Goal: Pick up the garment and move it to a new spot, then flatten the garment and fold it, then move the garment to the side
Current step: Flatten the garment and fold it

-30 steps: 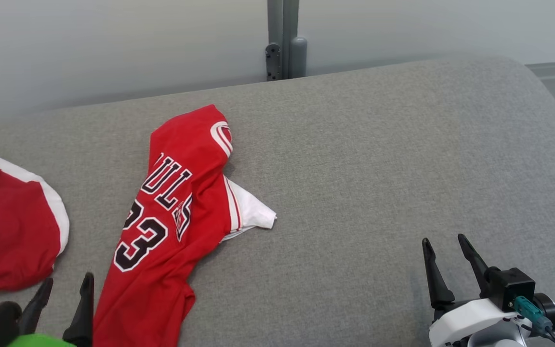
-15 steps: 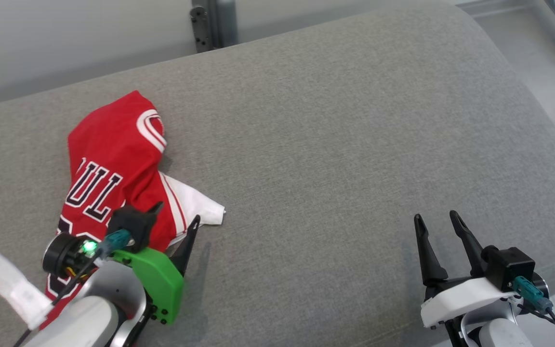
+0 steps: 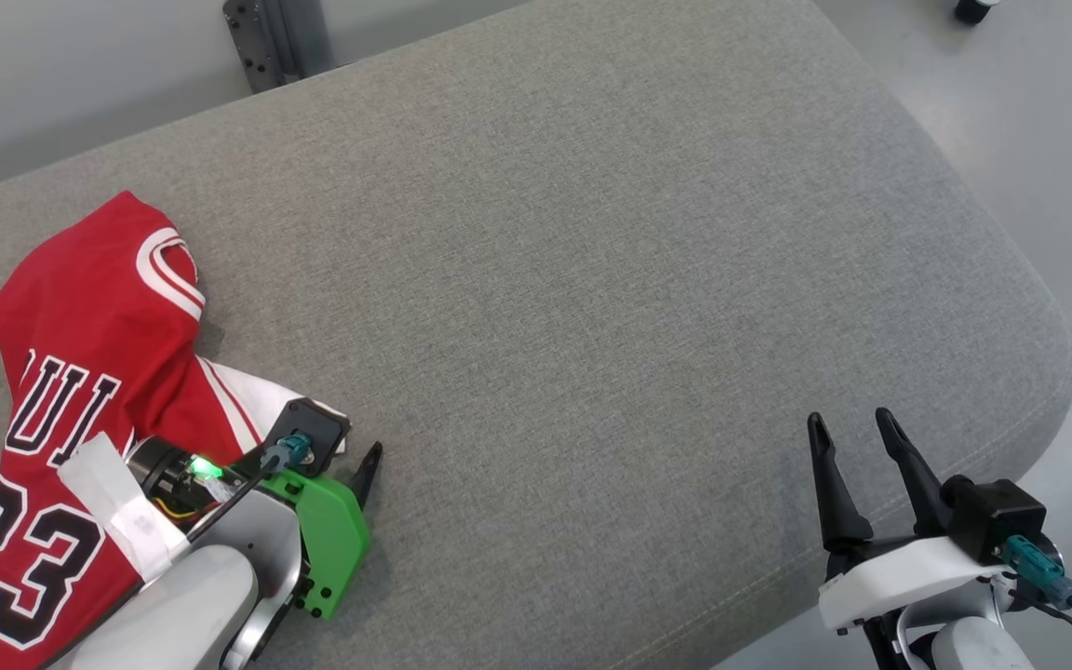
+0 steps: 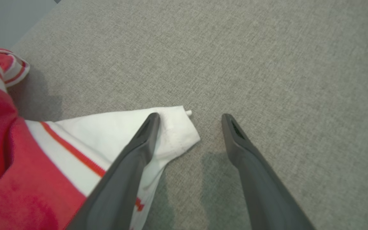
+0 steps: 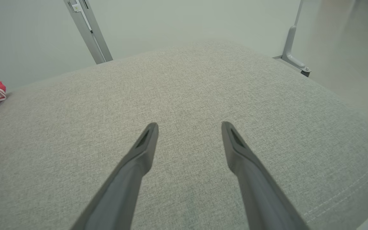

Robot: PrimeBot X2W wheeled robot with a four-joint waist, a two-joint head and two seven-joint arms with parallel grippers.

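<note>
Now you're on pickup: left gripper (image 4: 190,117), fingers spread, hovers at the garment's (image 3: 99,307) white corner (image 4: 174,131); lower and pinch.

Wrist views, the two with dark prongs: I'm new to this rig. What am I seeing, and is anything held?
Those prongs are the fingers of the robot's two hands; each wrist camera looks along them. The wide picture comes from its head, looking down on a grey cushion. A red jersey lies crumpled at the robot's left. The left hand is open at the jersey's white corner, one finger over the cloth, the other over bare cushion; nothing is gripped. The right hand is open too, over bare cushion, holding nothing.
</note>
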